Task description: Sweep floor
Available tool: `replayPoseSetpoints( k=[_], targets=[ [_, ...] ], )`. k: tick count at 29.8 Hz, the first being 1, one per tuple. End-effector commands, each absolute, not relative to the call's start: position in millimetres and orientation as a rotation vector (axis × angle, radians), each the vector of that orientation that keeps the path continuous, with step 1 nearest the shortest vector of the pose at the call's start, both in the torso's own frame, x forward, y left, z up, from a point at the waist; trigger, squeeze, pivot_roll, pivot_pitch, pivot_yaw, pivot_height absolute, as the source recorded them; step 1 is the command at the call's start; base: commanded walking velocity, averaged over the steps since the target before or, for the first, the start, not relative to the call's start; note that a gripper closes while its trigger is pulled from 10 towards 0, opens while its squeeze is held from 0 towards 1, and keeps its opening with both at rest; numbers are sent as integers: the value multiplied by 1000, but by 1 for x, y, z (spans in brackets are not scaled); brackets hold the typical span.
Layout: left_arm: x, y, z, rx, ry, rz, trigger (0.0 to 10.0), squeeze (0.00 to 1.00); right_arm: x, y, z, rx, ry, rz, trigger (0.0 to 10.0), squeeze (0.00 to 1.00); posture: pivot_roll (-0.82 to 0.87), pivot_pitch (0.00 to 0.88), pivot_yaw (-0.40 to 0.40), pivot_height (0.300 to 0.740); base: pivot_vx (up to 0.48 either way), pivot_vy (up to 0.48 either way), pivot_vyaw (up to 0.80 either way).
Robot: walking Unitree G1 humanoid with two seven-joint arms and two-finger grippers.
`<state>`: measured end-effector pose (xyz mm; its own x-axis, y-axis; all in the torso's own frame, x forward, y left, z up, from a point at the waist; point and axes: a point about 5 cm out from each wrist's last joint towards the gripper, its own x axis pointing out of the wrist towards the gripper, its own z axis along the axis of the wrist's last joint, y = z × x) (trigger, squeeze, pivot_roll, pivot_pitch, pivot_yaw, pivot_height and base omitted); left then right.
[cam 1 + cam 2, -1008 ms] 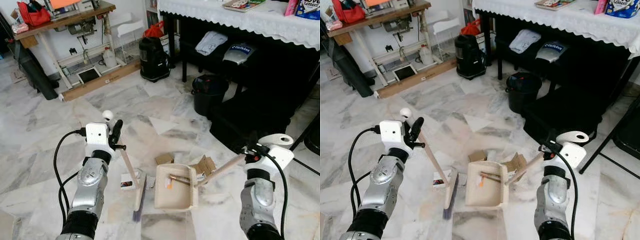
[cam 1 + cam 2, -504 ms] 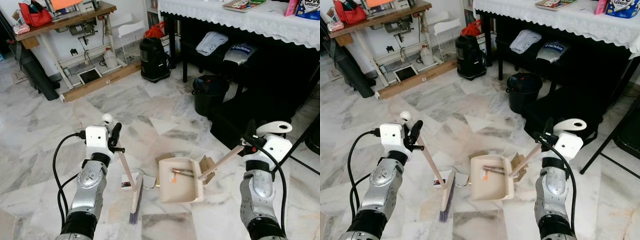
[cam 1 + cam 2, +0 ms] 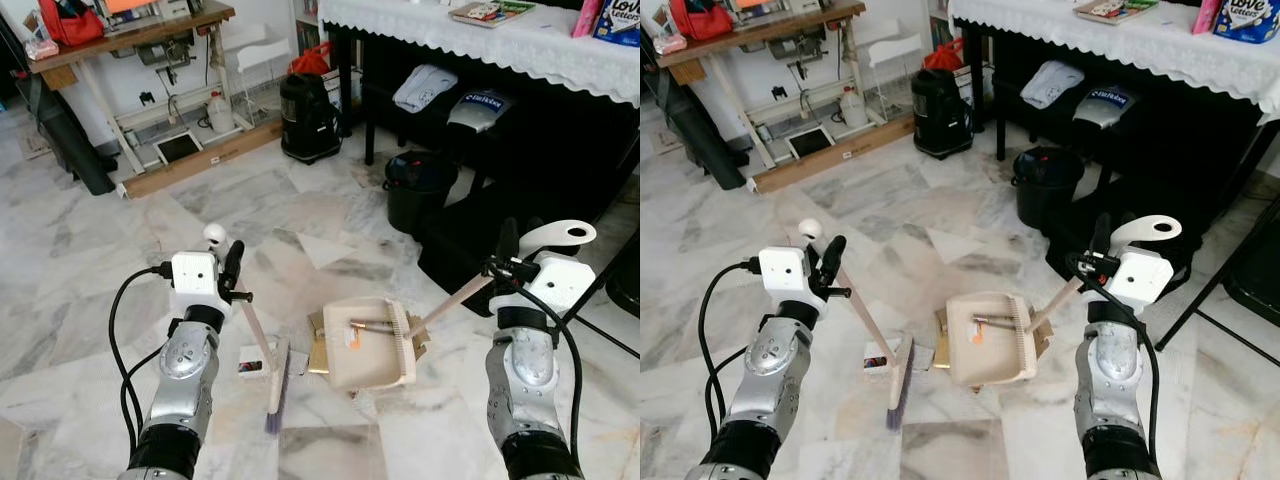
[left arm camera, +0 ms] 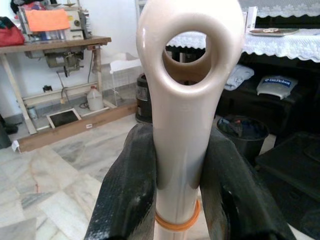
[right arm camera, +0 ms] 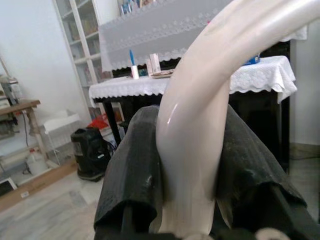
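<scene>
Partial white lettering reading "Love" can be made out on a blue box [image 3: 1250, 18] standing at the far right end of the white lace-edged tablecloth [image 3: 1160, 50]. No other text is legible.

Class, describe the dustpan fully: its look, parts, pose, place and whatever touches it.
The dustpan is cream, plastic-looking, with a comb-toothed edge and a long handle gripped by the right gripper. It sits tilted above brown cardboard scraps on the marble floor, holding a brownish stick and an orange bit. The broom stands apart, beside it.

dustpan [image 3: 370, 343] hides cardboard [image 3: 318, 352], debris unclear
</scene>
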<state>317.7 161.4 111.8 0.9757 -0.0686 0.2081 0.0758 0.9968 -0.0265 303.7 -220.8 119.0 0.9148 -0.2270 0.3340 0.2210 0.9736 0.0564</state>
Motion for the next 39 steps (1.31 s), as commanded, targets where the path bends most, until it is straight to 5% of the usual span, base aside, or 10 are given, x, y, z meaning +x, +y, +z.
replayPoseSetpoints(
  k=[1,11,39],
  targets=[
    [319,166,119,-2,-251,-61,10000,0,306,-219,135,15,-419,-220,10000,0,-97,0,64,740,0,0,0],
    [329,166,129,1,-271,-66,10000,0,308,-217,138,21,-413,-237,10000,0,-94,0,83,740,0,0,108],
    [331,171,133,42,-272,-41,10000,0,311,-201,132,75,-386,-246,10000,0,-60,0,99,740,0,0,755]
  ],
)
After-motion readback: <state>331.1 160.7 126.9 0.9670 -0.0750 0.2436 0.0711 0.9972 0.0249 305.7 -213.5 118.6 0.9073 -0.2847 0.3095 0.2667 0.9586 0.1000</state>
